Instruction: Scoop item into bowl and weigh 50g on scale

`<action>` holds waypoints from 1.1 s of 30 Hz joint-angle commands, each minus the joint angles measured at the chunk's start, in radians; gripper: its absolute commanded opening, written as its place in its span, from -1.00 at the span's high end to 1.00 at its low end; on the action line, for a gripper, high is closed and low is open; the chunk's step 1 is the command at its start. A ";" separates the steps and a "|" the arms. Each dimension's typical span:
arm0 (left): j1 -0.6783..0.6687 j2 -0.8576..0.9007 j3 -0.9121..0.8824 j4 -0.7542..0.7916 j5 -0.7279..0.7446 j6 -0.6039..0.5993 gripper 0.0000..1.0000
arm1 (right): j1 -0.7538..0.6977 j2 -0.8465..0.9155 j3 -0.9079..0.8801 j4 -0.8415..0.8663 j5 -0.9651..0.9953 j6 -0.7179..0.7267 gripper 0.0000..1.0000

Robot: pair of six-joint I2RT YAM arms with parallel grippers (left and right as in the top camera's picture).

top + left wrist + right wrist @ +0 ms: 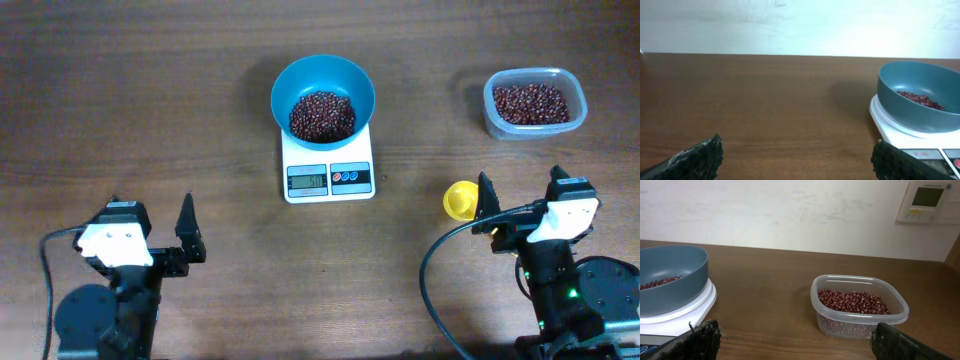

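Teal-blue plastic marks the bowl (322, 68), which sits on the white digital scale (365, 155) at the far middle of the wooden table (150, 100); a heap of red-brown beans (322, 116) lies in its bottom; the figures on the scale's display are too small to read, so how close the load stands to fifty grams cannot be told. At the far right, well apart from the scale, stands a clear plastic tub (492, 115) holding spare beans (536, 103); its long axis runs left to right.

The left gripper (797, 150) is raised at the near left, jaws spread wide with nothing between them; the bowl lies far and to its right. The right gripper (795, 330), at the near right, is likewise wide open and empty; from its wrist camera the tub lies ahead and a little right, the bowl ahead and left.

A yellow scoop (460, 200) rests on the table just beside the right gripper's left finger; whether the two touch cannot be told, and only parts of its handle show from above, beneath the gripper. By my judgement any further step, adding beans or taking some out, starts with that scoop; the right arm is much the nearer to it and to the tub, and would need to shift left and close on it; the left arm is well apart from both.
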 commanded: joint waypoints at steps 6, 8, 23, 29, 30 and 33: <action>0.012 -0.043 -0.069 0.132 -0.014 -0.014 -0.97 | -0.007 -0.008 -0.008 -0.001 -0.005 0.009 -0.97; 0.013 -0.043 -0.069 0.110 -0.033 0.025 -0.97 | -0.007 -0.008 -0.008 -0.001 -0.006 0.009 -0.97; 0.012 -0.011 -0.068 0.106 0.006 0.008 -0.97 | -0.007 -0.008 -0.008 -0.001 -0.005 0.009 -0.97; 0.012 -0.015 -0.069 0.166 0.027 0.008 -0.97 | -0.007 -0.008 -0.008 -0.001 -0.005 0.009 -0.97; 0.012 -0.015 -0.069 0.173 0.027 0.008 -0.97 | -0.007 -0.008 -0.008 -0.001 -0.005 0.009 -0.97; 0.012 -0.015 -0.069 0.145 -0.002 -0.037 -0.97 | -0.007 -0.008 -0.008 -0.001 -0.005 0.009 -0.97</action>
